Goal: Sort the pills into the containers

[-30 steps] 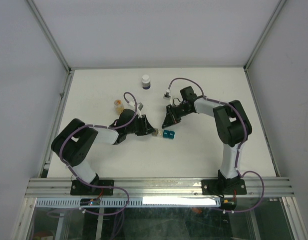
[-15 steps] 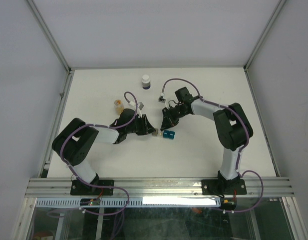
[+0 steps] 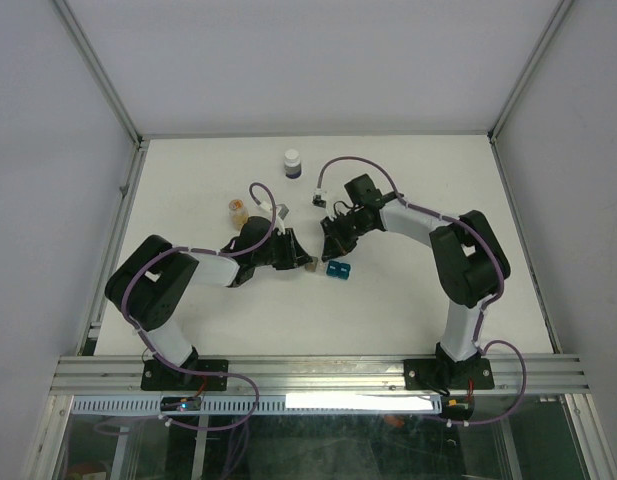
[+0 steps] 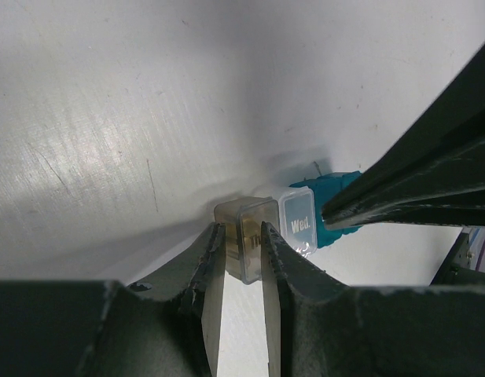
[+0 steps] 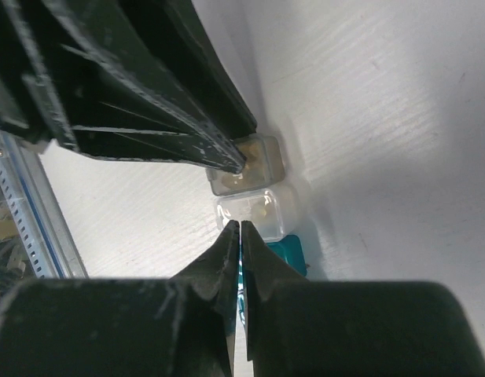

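The grey-brown container (image 3: 312,265) sits mid-table, joined to the teal-blue container (image 3: 337,269) on its right. My left gripper (image 3: 296,257) is closing on the grey-brown container (image 4: 250,214); its gripper point in the left wrist view (image 4: 240,229) lies on that cup. The clear middle compartment's lid reads "Wed." (image 4: 300,223). My right gripper (image 3: 330,243) is shut, its tips (image 5: 240,228) touching the clear middle compartment. The vial of orange-tan pills (image 3: 236,209) stands apart at the left rear.
A white-capped bottle with dark contents (image 3: 292,163) stands at the back. A small grey camera is mounted on the left gripper. The frame's walls bound the table on the left, right and back.
My right gripper has turned but hardly shifted, now touching the clear middle compartment. The left gripper and the grey-brown container have hardly moved.
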Robot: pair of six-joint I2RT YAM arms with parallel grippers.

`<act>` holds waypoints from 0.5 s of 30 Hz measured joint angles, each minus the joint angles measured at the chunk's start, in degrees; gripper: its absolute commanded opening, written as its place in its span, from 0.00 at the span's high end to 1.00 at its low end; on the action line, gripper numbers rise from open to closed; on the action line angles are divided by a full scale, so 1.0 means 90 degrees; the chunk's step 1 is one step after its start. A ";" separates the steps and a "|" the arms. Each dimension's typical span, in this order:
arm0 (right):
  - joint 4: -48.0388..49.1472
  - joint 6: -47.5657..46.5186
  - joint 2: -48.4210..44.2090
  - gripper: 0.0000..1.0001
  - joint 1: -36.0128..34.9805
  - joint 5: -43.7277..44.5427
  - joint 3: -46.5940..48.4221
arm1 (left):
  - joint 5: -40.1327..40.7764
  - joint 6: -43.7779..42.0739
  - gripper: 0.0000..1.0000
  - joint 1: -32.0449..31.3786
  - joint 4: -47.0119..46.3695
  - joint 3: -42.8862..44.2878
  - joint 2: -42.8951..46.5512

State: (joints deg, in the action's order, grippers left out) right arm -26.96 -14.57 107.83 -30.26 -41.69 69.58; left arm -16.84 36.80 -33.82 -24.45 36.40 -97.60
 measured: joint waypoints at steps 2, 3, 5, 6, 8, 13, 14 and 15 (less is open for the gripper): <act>-0.0005 0.0000 -0.0121 0.94 0.0000 -0.0073 0.0000 | 0.0000 0.0000 0.78 0.0000 -0.0002 0.0000 0.0000; -0.0002 0.0000 -0.0216 0.94 0.0000 -0.0109 0.0000 | 0.0000 0.0000 0.78 0.0000 -0.0002 0.0000 0.0000; 0.0015 0.0002 -0.0398 0.94 0.0000 -0.0160 -0.0002 | -0.0002 0.0000 0.78 0.0000 -0.0002 0.0000 0.0000; 0.0027 0.0002 -0.0493 0.94 0.0000 -0.0199 -0.0002 | -0.0002 0.0000 0.77 0.0000 -0.0002 0.0000 0.0000; 0.0058 0.0005 -0.0639 0.95 0.0000 -0.0262 -0.0007 | -0.0002 0.0000 0.78 0.0000 -0.0002 0.0000 0.0000; 0.0158 0.0041 -0.0661 0.98 -0.0015 -0.0270 -0.0053 | -0.0005 0.0000 0.79 0.0000 0.0000 0.0012 -0.0010; 0.0153 0.0061 -0.0585 0.99 -0.0019 -0.0216 -0.0056 | -0.0012 0.0000 0.79 0.0000 0.0000 0.0027 -0.0027; 0.0158 0.0090 -0.0444 1.00 -0.0029 -0.0112 -0.0046 | -0.0024 0.0000 0.79 0.0000 -0.0002 0.0049 -0.0049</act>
State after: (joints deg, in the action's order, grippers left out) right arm -25.54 -13.76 103.83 -30.52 -42.70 69.17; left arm -17.06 36.80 -33.82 -24.47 36.84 -98.04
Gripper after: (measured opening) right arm 0.030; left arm 0.223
